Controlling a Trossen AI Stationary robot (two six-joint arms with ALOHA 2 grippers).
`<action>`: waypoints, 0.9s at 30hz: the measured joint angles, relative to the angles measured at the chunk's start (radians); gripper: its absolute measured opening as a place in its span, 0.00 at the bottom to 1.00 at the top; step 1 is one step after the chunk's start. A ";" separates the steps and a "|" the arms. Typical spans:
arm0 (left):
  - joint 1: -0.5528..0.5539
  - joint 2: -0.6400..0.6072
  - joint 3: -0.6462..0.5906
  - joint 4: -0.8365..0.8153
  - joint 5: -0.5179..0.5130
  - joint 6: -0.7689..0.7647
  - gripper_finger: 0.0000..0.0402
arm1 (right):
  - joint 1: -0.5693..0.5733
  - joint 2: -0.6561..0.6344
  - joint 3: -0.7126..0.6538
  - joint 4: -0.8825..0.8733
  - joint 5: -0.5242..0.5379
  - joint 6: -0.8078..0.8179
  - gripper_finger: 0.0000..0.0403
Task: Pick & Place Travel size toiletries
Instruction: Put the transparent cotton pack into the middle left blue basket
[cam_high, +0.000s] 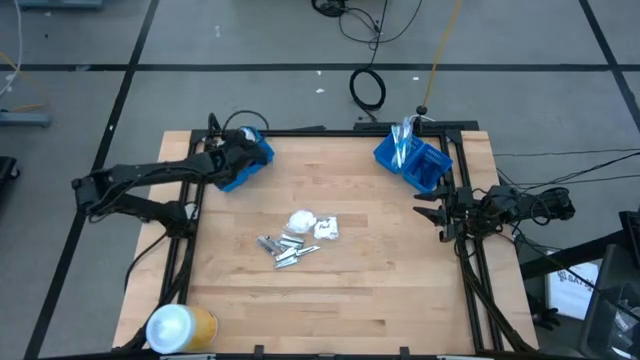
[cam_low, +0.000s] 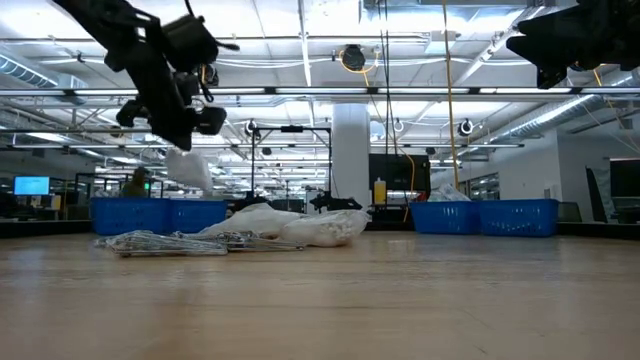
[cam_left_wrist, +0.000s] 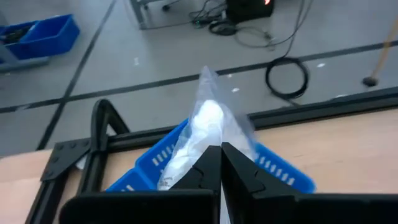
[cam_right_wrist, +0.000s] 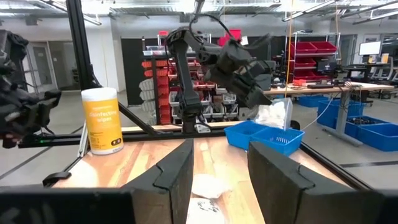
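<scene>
My left gripper (cam_high: 243, 143) is shut on a small white packet in clear wrap (cam_left_wrist: 208, 121), one of the travel size toiletries, above the left blue bin (cam_high: 245, 168) at the table's far left. The other toiletries, white packets and short silver tubes (cam_high: 297, 237), lie in a loose pile on the wood mid-table. My right gripper (cam_high: 432, 212) stands open at the right edge, holding nothing. In the low view the packet (cam_low: 190, 170) hangs under the left gripper (cam_low: 185, 128). My left gripper pinches the packet's near end (cam_left_wrist: 204, 142) between its two shut fingers. The fingers slant down toward the table's far edge. The rest of the packet sticks out past the fingertips, lifted clear above the blue bin (cam_left_wrist: 280, 168).
A second blue bin (cam_high: 412, 160) with items in it stands at the far right. A yellow-and-white canister (cam_high: 180, 325) stands at the near left corner. A black frame (cam_high: 190, 215) borders the table. Bare wood lies around the pile.
</scene>
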 joint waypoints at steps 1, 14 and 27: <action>0.006 0.016 0.000 0.000 0.000 -0.007 0.01 | 0.000 0.000 0.000 0.001 0.000 0.000 0.35; 0.022 0.085 0.000 -0.001 -0.001 -0.082 0.25 | 0.000 0.000 0.000 0.007 0.000 0.000 0.35; -0.144 0.064 -0.001 0.243 0.758 0.213 0.48 | 0.000 0.000 -0.001 0.007 0.000 0.000 0.35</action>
